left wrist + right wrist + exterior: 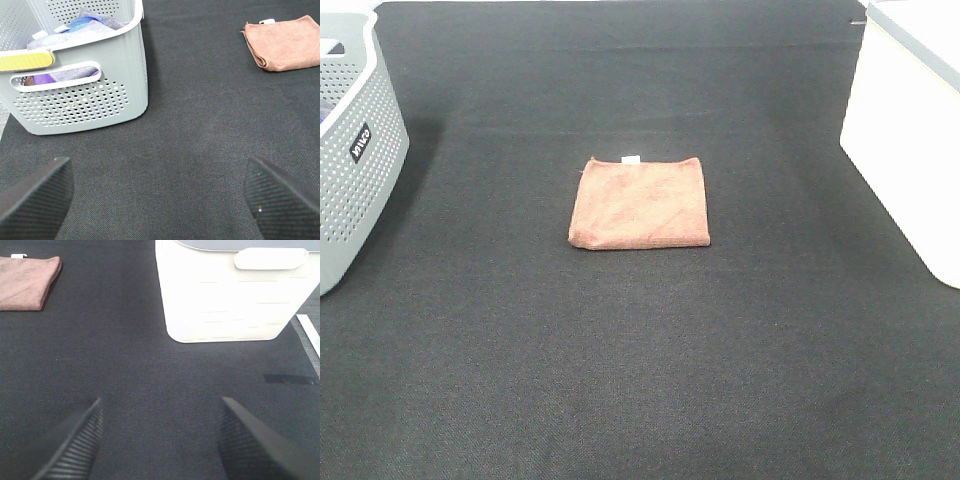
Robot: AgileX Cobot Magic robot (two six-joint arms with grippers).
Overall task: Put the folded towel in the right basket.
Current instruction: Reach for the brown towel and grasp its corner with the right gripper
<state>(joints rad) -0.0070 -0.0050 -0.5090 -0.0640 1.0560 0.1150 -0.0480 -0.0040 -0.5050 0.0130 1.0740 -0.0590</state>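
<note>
A folded rust-brown towel lies flat on the black mat in the middle of the table, a small white tag at its far edge. It also shows in the left wrist view and in the right wrist view. The white right basket stands at the right edge; the right wrist view shows its wall and handle. Neither arm shows in the exterior high view. My left gripper is open and empty over bare mat. My right gripper is open and empty, short of the white basket.
A grey perforated basket stands at the left edge, holding several folded cloths. The black mat covers the table. A white tape strip lies to the right of the white basket.
</note>
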